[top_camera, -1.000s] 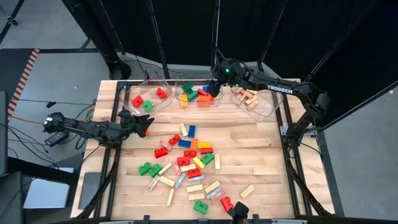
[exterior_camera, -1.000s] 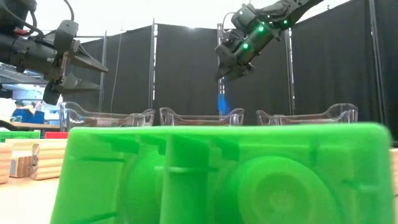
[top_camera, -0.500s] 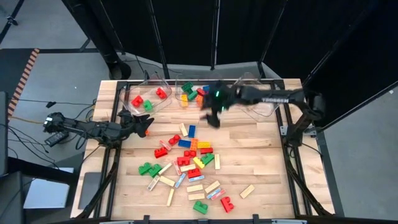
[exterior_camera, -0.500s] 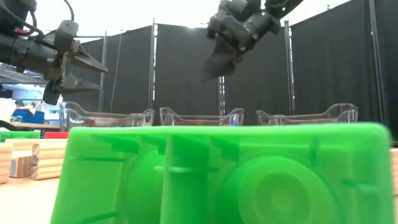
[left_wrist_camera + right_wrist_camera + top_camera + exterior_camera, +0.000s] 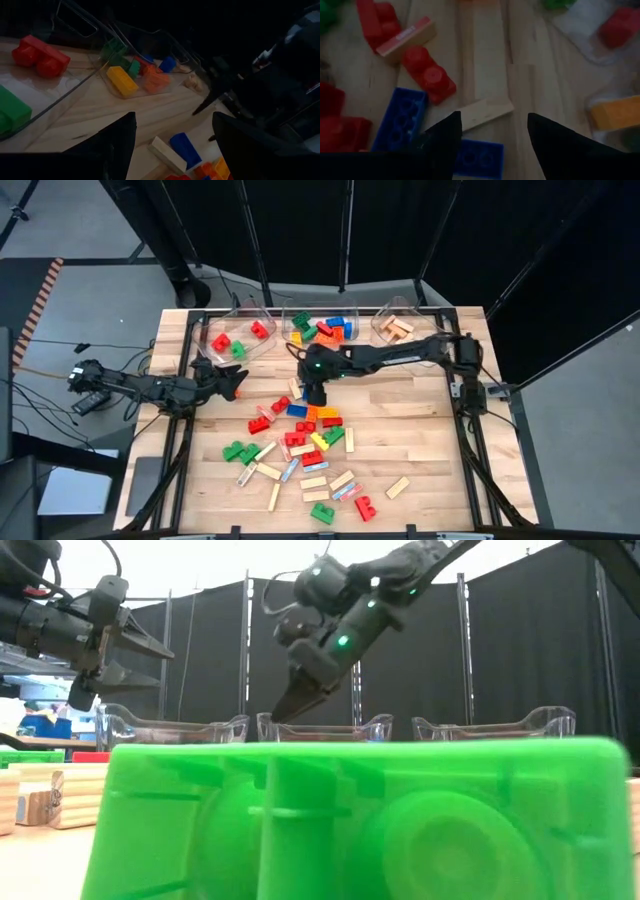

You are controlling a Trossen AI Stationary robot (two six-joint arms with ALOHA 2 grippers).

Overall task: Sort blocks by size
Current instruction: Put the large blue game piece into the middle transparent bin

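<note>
Wooden surface [image 5: 420, 430] holds most blocks [image 5: 300, 445] unsorted in its middle, only few lie in three clear bins [image 5: 322, 330], while right gripper [image 5: 314, 392] hangs over the pile with fingers apart and empty, and left gripper [image 5: 232, 380] waits open beside.

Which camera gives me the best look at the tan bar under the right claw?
Right wrist view: the tan bar lies between the right claw fingers. High view shows it small; left wrist dimly; low view not at all.
</note>
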